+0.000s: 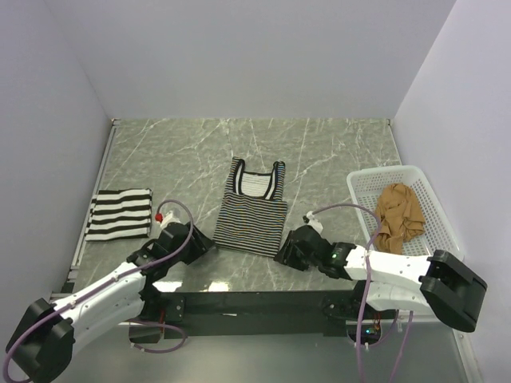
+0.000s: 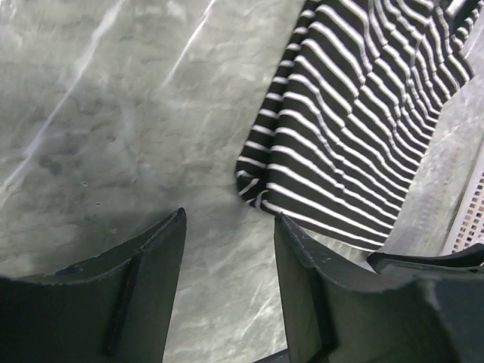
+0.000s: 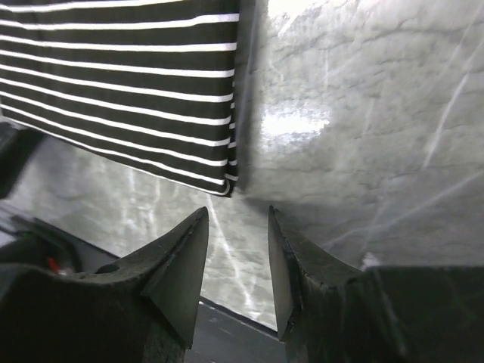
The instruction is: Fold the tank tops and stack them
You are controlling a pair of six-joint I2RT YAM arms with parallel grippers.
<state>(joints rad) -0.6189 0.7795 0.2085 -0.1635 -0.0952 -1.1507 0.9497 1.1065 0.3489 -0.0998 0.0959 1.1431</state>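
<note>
My left gripper (image 1: 206, 244) and right gripper (image 1: 281, 255) sit low over the worktop (image 1: 335, 152). Each has its jaws parted with nothing between them, just off the near corners of the thin-striped tank top (image 1: 254, 214). It lies flat mid-worktop, straps away from me; both wrist views cut it off beyond the hem. At the left, the bold-striped tank top (image 1: 120, 214) lies folded. At the right, the tan tank top (image 1: 402, 214) is bunched in the white basket (image 1: 363, 187), its shape hard to make out.
</note>
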